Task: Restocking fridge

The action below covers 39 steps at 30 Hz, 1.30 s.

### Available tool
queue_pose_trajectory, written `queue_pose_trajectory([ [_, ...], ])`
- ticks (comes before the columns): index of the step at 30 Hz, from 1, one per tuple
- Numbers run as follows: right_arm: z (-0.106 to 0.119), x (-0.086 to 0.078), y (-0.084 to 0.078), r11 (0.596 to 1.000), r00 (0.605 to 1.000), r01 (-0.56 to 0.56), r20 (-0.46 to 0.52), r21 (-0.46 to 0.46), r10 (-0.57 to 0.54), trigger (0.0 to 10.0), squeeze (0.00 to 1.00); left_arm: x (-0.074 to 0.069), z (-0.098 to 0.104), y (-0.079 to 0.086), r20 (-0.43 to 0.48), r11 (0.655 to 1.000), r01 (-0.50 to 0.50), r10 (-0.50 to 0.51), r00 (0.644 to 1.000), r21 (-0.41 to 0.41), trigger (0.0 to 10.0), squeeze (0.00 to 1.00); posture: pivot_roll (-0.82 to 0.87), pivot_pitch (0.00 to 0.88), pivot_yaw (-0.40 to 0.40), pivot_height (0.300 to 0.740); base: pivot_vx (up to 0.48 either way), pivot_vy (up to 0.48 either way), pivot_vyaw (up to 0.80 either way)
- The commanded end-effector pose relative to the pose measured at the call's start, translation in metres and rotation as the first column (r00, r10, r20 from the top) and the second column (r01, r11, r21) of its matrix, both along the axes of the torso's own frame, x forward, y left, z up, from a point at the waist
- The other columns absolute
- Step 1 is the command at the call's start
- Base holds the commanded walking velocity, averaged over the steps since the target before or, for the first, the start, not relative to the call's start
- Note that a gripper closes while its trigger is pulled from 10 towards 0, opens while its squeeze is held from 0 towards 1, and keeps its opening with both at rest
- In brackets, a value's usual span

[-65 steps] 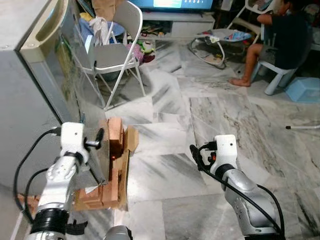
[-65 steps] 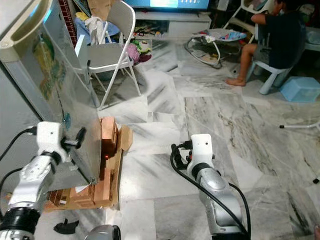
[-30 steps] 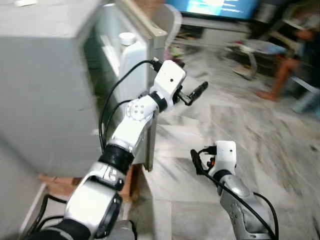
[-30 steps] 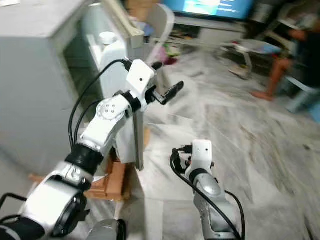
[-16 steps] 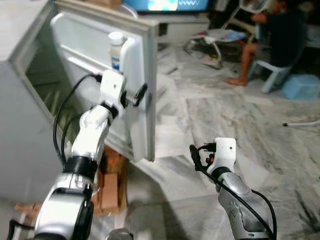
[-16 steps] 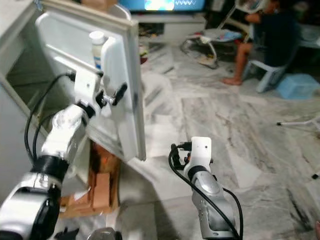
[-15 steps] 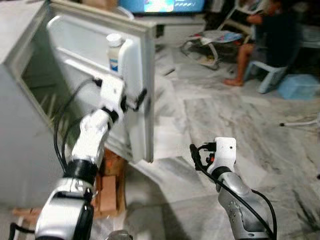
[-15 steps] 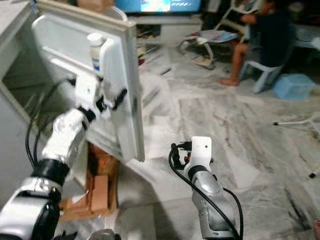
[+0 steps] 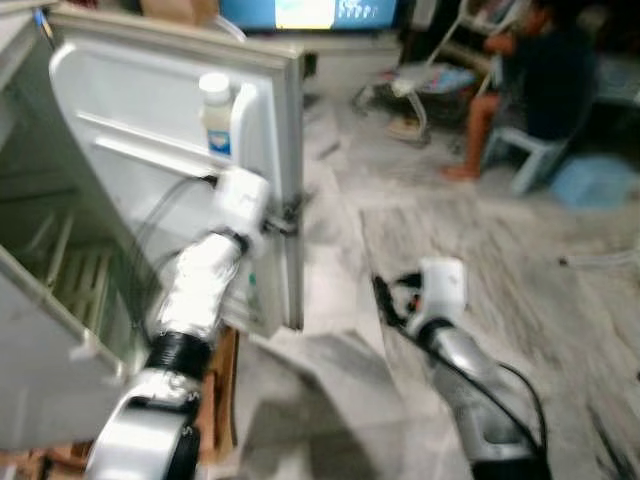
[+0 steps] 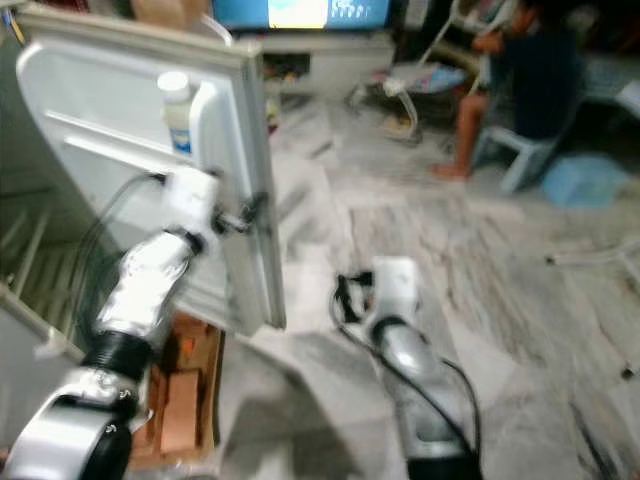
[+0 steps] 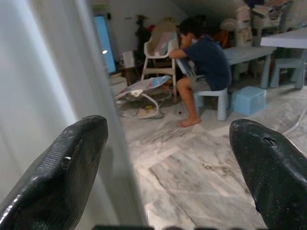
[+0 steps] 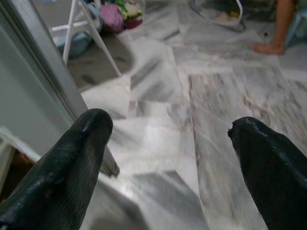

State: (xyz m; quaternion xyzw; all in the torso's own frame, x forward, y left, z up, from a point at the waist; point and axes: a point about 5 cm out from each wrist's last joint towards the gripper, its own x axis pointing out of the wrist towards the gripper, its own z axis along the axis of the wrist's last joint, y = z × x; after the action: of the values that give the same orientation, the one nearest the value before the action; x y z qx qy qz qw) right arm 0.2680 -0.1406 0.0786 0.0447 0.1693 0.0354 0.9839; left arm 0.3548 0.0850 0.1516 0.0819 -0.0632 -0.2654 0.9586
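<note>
The grey fridge stands on my left with its door point(image 9: 150, 170) swung wide open. A white bottle point(image 9: 215, 112) with a blue label stands in the door's upper shelf. Wire shelves point(image 9: 60, 270) show inside the cabinet. My left gripper point(image 9: 291, 215) is raised against the door's free edge. In the left wrist view its fingers point(image 11: 62, 177) are spread apart, with the door edge point(image 11: 53, 86) beside one of them. My right gripper point(image 9: 385, 296) hovers high over the marble floor, open and holding nothing, as the right wrist view's fingers point(image 12: 62, 177) show.
Wooden blocks and cardboard point(image 9: 218, 400) lie under the fridge's front. A person point(image 9: 540, 80) sits on a small stool at the back right, beside a blue box point(image 9: 590, 180) and a baby bouncer point(image 9: 425, 80). Marble floor point(image 9: 330, 400) stretches ahead.
The fridge door has swung from nearly shut to wide open, with my left gripper staying at its edge. The view has shifted and blurred. My right arm has hardly moved.
</note>
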Motion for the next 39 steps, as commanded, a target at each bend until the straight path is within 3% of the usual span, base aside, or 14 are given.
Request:
queue_pose_trajectory([
  [1, 0.006, 0.004, 0.009, 1.0, 0.999, -0.016, 0.029, 0.015, 0.015, 10.0, 0.0, 0.005, 0.005, 0.009, 0.011, 1.0, -0.015, 0.015, 1.0, 0.025, 10.0, 0.0, 0.12, 0.001, -0.034, 0.74, 0.48, 0.0, 0.0],
  [11, 0.006, 0.006, 0.009, 1.0, 0.999, -0.01, 0.036, 0.014, 0.009, 10.0, 0.0, 0.016, 0.004, -0.001, -0.017, 0.994, -0.035, 0.037, 0.999, 0.103, 10.0, 0.0, 0.11, 0.0, -0.029, 0.74, 0.48, 0.0, 0.0],
  [17, 0.007, 0.009, 0.01, 1.0, 0.999, -0.007, 0.045, 0.014, 0.006, 10.0, 0.0, 0.014, 0.001, -0.02, -0.024, 0.984, 0.064, -0.061, 0.998, 0.168, 10.0, 0.0, 0.11, 0.0, -0.029, 0.74, 0.48, 0.0, 0.0],
  [23, 0.008, 0.01, 0.01, 1.0, 0.999, -0.006, 0.053, 0.006, 0.006, 10.0, 0.0, 0.015, 0.006, -0.035, 0.002, 0.975, 0.094, -0.097, 0.995, 0.2, 10.0, 0.0, 0.11, 0.0, -0.03, 0.74, 0.48, 0.0, 0.0],
  [28, 0.008, 0.01, 0.005, 1.0, 0.998, 0.005, 0.059, -0.012, -0.005, 10.0, 0.0, 0.016, -0.008, -0.024, -0.018, 0.968, 0.018, -0.014, 1.0, 0.249, 10.0, 0.0, 0.11, 0.0, -0.026, 0.74, 0.48, 0.0, 0.0],
  [32, 0.009, 0.01, 0.005, 1.0, 0.997, 0.013, 0.07, -0.004, -0.013, 10.0, 0.0, 0.013, -0.01, -0.019, 0.01, 0.964, 0.026, -0.03, 1.0, 0.264, 10.0, 0.0, 0.1, 0.0, -0.023, 0.74, 0.48, 0.0, 0.0],
  [35, 0.011, 0.011, 0.006, 1.0, 0.996, 0.016, 0.085, 0.001, -0.016, 10.0, 0.0, 0.007, -0.016, -0.005, 0.02, 0.961, 0.013, -0.02, 1.0, 0.275, 10.0, 0.0, 0.1, 0.0, -0.02, 0.74, 0.48, 0.0, 0.0],
  [38, 0.01, 0.011, 0.006, 1.0, 0.996, 0.018, 0.087, 0.004, -0.019, 10.0, 0.0, -0.006, -0.034, 0.021, -0.028, 0.972, -0.029, 0.037, 0.999, 0.235, 10.0, 0.0, 0.12, 0.0, -0.02, 0.74, 0.48, 0.0, 0.0],
  [39, 0.01, 0.011, 0.006, 1.0, 0.996, 0.018, 0.087, 0.004, -0.019, 10.0, 0.0, -0.006, -0.034, 0.021, -0.028, 0.972, -0.029, 0.037, 0.999, 0.235, 10.0, 0.0, 0.12, 0.0, -0.02, 0.74, 0.48, 0.0, 0.0],
])
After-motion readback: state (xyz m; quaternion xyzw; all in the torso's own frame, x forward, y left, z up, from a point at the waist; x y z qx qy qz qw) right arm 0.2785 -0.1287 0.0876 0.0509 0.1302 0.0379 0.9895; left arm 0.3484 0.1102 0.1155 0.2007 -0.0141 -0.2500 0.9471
